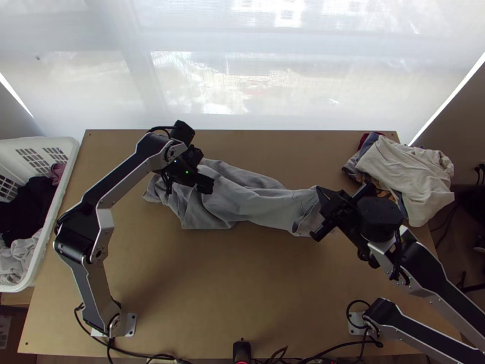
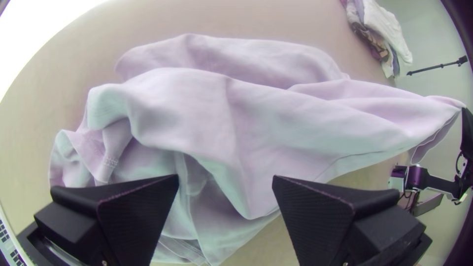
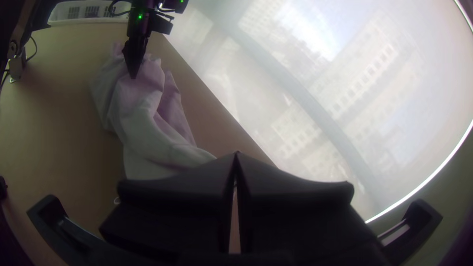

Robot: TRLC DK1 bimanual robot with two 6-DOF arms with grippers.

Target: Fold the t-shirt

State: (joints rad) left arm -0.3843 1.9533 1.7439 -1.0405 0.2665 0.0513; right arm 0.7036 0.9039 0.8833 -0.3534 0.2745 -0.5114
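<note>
top view: the table (image 1: 242,285) runs broad and open from its near edge up to the grey t-shirt (image 1: 260,203), which lies bunched crosswise with a narrower strip beyond it. the right gripper (image 1: 320,190) has its fingers closed together on the shirt's right end. the left gripper (image 1: 189,185) is over the shirt's left part, fingers wide apart. a basket (image 1: 71,155) stands by the left edge; a clothes pile (image 1: 412,170) overhangs the right edge near the far corner.
</note>
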